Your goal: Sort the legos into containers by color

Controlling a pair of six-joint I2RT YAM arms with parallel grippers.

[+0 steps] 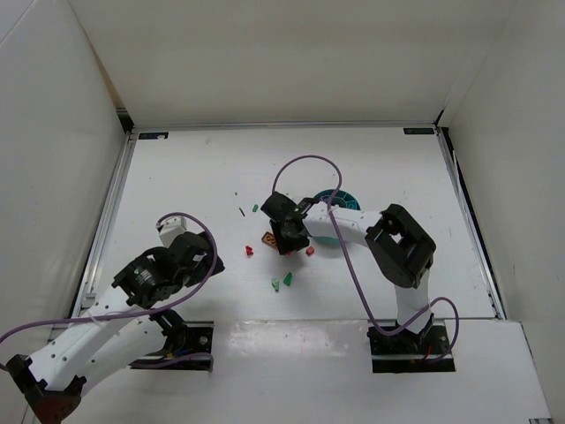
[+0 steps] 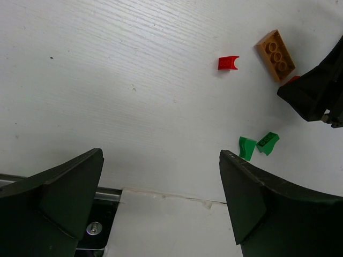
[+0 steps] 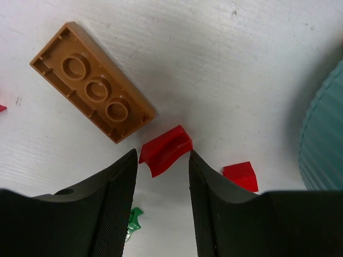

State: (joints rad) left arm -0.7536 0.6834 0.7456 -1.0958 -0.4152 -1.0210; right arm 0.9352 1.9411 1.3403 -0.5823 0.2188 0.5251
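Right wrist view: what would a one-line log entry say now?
right tool: flanking red lego, grip unclear | left tool: open, empty

High overhead view; low wrist views, orange brick [image 2: 275,55] [image 3: 94,90] common to both.

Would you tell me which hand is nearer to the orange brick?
Right. The right hand is just beside the orange brick; the left hand is well away on its left.

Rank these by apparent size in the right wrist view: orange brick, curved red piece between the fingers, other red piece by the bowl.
orange brick
curved red piece between the fingers
other red piece by the bowl, clearly smallest
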